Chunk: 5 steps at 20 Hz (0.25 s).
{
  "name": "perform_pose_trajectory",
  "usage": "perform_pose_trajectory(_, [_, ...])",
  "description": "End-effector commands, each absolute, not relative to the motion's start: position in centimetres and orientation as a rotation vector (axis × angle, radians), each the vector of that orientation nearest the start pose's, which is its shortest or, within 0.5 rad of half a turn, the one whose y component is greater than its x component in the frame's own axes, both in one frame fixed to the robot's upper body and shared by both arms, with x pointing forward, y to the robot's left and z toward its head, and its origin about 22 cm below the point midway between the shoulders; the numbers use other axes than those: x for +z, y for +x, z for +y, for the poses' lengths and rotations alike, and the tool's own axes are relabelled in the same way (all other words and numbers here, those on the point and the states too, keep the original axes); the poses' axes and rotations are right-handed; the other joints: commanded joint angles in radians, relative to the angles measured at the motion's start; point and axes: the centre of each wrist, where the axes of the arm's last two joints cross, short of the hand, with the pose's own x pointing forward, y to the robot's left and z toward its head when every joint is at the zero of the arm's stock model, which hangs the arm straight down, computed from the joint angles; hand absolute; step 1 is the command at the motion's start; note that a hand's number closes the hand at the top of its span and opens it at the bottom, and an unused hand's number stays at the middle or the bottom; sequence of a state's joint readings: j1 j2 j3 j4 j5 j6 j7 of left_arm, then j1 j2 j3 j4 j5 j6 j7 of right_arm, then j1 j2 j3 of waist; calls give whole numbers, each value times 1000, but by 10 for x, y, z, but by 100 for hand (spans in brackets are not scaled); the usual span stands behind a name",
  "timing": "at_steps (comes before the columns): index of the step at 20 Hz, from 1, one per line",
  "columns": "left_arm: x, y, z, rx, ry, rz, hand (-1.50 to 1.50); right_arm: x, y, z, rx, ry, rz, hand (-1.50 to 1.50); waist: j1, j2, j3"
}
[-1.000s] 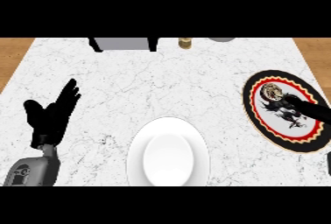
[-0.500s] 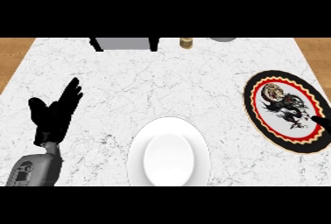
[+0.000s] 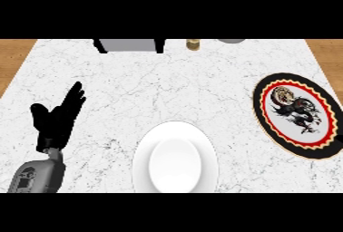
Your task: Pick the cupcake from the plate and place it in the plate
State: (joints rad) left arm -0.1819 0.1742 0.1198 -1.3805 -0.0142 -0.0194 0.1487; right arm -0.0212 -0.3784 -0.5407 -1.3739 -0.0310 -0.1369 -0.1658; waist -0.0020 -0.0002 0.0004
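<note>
White marble counter (image 3: 167,86) fills the frame, plain white round plate (image 3: 143,156) at lower centre, black-rimmed, red-ringed patterned plate (image 3: 260,111) at right. Black left hand (image 3: 57,120) rests at left, fingers straight, holding nothing. Black right hand (image 3: 305,115) is all but out of view at the right edge, its grip impossible to tell.

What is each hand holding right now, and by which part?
Left hand holds nothing; it rests open. Right hand is all but out of view at the right edge; whether it grips anything cannot be told.
</note>
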Motion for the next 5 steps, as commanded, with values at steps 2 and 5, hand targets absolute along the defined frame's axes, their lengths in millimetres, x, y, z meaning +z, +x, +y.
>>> perform_pose_trajectory(2, [38,272,267,-74,160,-1400,0,33,198,-451,-248,-836,-1555,-150,3,-1,0])
perform_pose_trajectory(5, [26,276,278,-85,188,-1406,0,14,181,-474,-237,-820,-1554,-150,1,0,0])
